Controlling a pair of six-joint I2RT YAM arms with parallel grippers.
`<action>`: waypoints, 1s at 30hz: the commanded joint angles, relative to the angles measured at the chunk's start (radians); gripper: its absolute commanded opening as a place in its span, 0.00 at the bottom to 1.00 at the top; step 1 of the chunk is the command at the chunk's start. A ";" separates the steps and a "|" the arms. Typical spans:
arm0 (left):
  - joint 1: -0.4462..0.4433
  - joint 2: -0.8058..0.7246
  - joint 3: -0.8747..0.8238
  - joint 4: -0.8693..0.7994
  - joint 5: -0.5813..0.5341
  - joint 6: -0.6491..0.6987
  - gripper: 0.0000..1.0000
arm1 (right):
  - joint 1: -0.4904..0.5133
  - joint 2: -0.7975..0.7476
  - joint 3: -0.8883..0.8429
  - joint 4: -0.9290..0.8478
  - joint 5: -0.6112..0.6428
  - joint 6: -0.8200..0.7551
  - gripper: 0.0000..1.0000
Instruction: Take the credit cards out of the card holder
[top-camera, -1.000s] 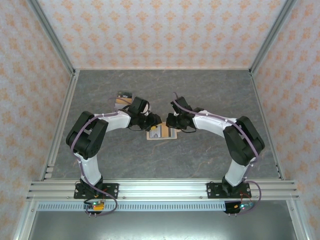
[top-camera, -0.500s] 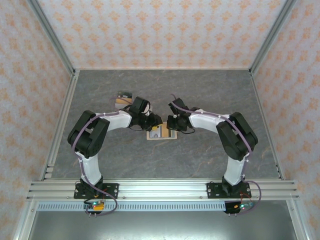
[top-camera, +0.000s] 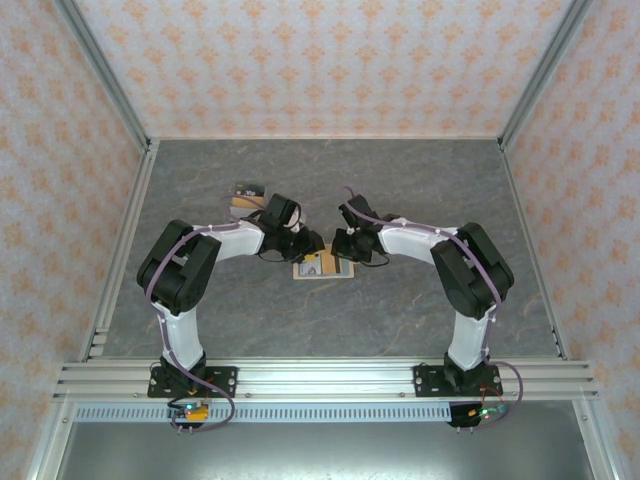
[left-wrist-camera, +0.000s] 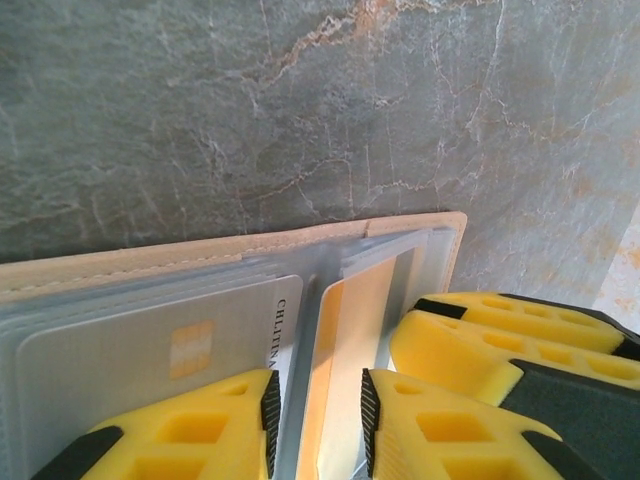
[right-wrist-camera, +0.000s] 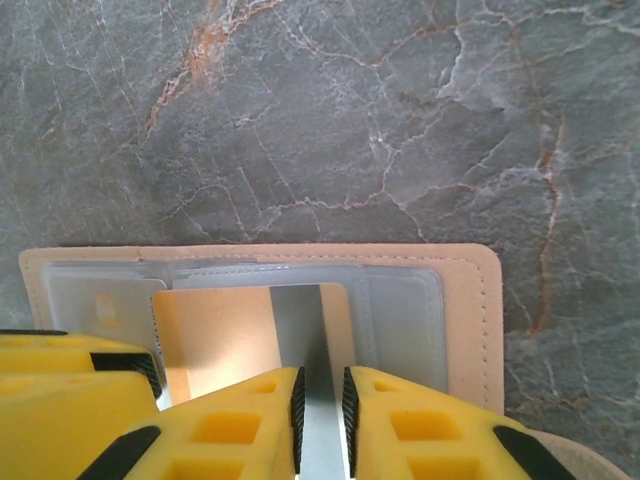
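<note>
Holder position: The card holder (top-camera: 322, 266) lies spread open and flat on the bench (right-wrist-camera: 300, 120), directly under both end effectors, pockets facing up.
Left end effector: The left end effector (left-wrist-camera: 318, 402) has its fingers a narrow gap apart, tips down over the holder's middle. A pale pocket leaf shows in the gap, and we see nothing clamped.
Right end effector: The right end effector (right-wrist-camera: 322, 395) sits just beside the left one, fingers nearly together with a thin pale strip in the slit. We cannot tell whether they pinch it.
Cards in pockets: The tan-orange card (right-wrist-camera: 215, 340) is just ahead of the right fingertips. The grey-white card (left-wrist-camera: 150, 350), with its gold chip, is ahead of the left end effector's left finger.
Cards out: The loose cards (top-camera: 245, 197) lie together, overlapping, beyond the left wrist.
Card handling: We judge them light, thin, stiff and slick. The best hold is the exposed edge at the pocket mouth, drawn along the pocket.
Holder handling: It looks soft and light, so we expect it to drag along unless it is pinned on its beige border.
Materials: The holder has a stitched beige border, rounded corners and glossy translucent pockets. The bench is grey and marbled with rust veins. The fingers are yellow with moulded recesses and black pads.
</note>
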 joint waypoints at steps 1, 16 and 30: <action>-0.014 0.016 -0.001 -0.010 0.033 0.035 0.29 | -0.011 0.015 -0.051 0.049 -0.038 0.051 0.21; -0.013 0.014 -0.081 0.216 0.117 -0.060 0.22 | -0.018 0.013 -0.098 0.062 -0.023 0.070 0.19; -0.014 -0.060 -0.173 0.305 0.127 -0.087 0.17 | -0.018 0.000 -0.117 0.082 -0.029 0.107 0.18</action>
